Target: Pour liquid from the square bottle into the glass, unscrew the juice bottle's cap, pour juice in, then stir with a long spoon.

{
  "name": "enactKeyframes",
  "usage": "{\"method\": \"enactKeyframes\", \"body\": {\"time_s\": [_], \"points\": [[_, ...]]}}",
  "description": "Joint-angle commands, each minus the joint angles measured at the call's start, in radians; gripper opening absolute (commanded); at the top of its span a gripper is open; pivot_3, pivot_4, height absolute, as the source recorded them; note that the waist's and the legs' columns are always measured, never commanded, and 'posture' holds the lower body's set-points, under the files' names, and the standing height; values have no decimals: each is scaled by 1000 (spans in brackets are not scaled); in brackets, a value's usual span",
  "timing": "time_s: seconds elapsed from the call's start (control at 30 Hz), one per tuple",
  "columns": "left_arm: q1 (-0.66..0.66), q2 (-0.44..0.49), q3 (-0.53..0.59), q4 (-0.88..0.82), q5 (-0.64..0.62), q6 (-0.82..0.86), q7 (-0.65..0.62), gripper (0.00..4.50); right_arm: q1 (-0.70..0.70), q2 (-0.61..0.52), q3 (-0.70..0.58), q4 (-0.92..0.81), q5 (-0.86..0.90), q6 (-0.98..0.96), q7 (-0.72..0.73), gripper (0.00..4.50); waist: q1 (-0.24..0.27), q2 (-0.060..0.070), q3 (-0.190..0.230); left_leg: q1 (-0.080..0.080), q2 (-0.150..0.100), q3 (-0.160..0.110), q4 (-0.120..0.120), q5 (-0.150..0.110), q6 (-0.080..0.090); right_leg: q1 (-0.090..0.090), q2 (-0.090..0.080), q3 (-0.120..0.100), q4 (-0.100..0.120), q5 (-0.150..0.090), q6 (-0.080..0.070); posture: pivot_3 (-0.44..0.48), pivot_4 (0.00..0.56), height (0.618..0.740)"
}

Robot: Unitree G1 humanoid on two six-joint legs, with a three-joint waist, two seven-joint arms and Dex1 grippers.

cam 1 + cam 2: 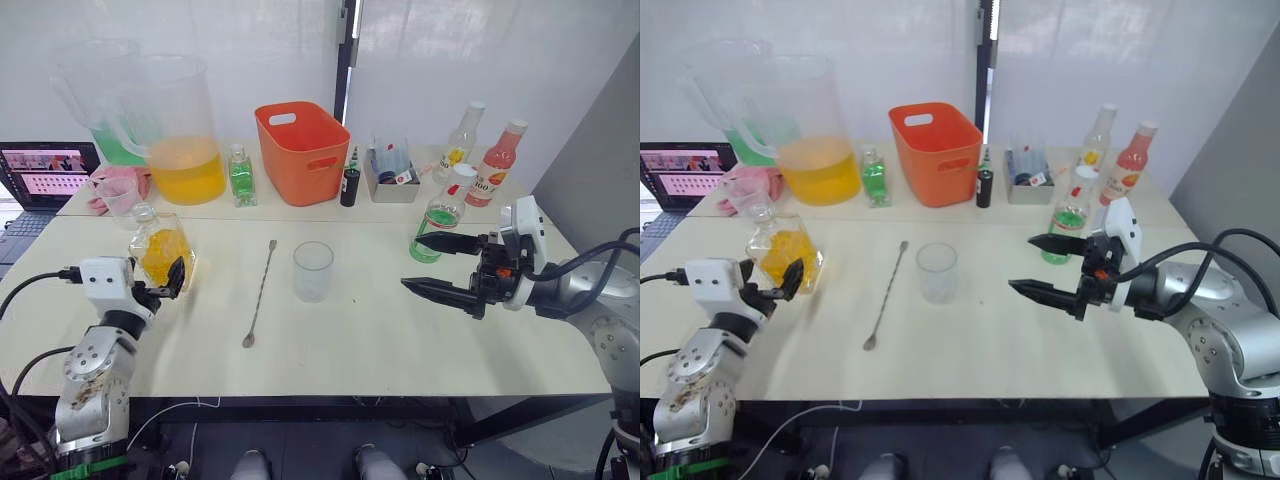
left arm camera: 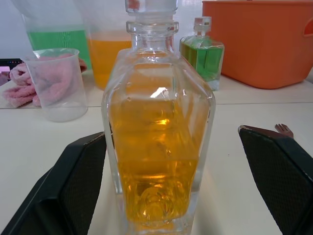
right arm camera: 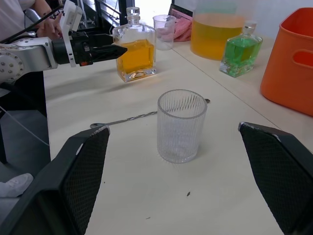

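The square clear-glass bottle of amber liquid [image 1: 160, 250] stands upright near the left edge of the pale bench [image 1: 380, 340], stopper still in, and my left tool [image 2: 161, 147] is lined up on it: fingers spread wide, one on each side of the bottle's body, neither pad pressing the glass yet as far as I can judge. That straddle makes sense, since the flat sides give me something square to close on before lifting to pour. My left forearm comes in low and level from the bench's near edge, wrist straight behind the bottle.

The ribbed clear drinking glass [image 1: 313, 270] waits empty at mid-bench, well apart from the bottle, with the long twisted metal spoon [image 1: 258, 295] lying between them, bowl toward me.

My right tool [image 1: 440, 265] hovers beside the glass, fingers wide apart and empty, pointing at it, forearm reaching in horizontally from the right. Just behind it stands the clear bottle of green juice [image 1: 440, 222] with a white cap.
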Motion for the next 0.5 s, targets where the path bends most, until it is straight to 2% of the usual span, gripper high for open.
{"method": "enactKeyframes", "body": {"time_s": [0.03,0.5], "points": [[-36,2,-21,10,18,-32,7,4500,-4,-7,-19,-31,7,-5,-10,4473,0,0,0,0,0,0,0,0,0,0,0,0,0,0,0,0,150,740],[-164,18,-37,172,72,-94,49,4500,-7,-7,-6,-29,-11,-13,-38,4473,5,0,0,0,0,0,0,0,0,0,0,0,0,0,1,0,150,740]]}}
